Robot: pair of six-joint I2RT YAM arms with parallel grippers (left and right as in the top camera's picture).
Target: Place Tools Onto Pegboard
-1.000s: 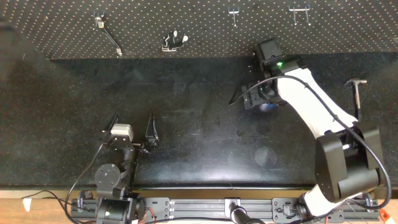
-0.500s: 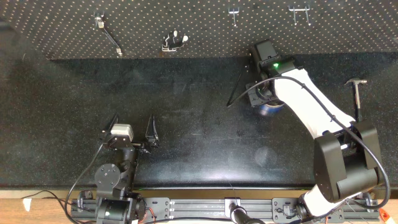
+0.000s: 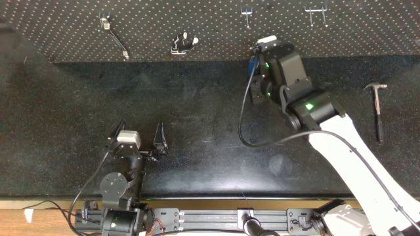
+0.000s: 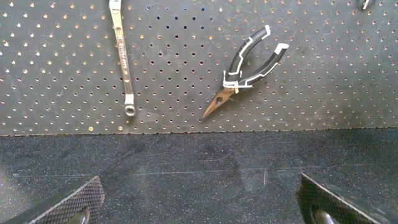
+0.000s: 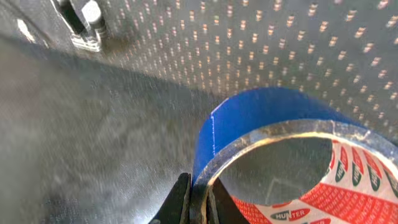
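Observation:
My right gripper [image 3: 254,64] is lifted near the pegboard [image 3: 59,29], shut on the wall of a blue tape roll [image 5: 267,127] with a red and white inner print. Its fingers [image 5: 180,200] pinch the roll's edge. Black and white pliers hang on the pegboard to one side of the roll. A wrench [image 4: 124,56] hangs on the pegboard. A hammer [image 3: 377,108] lies on the black mat at the right. My left gripper [image 3: 140,126] sits low near its base, open and with nothing in it.
Two bare hooks [image 3: 247,13] [image 3: 317,13] sit at the top of the pegboard. The black mat [image 3: 197,111] stretches between the two arms. A black cable [image 3: 243,115] loops down from the right wrist.
The right arm rose from the mat and swung toward the pegboard, carrying the blue tape roll up with it. The left arm has not moved.

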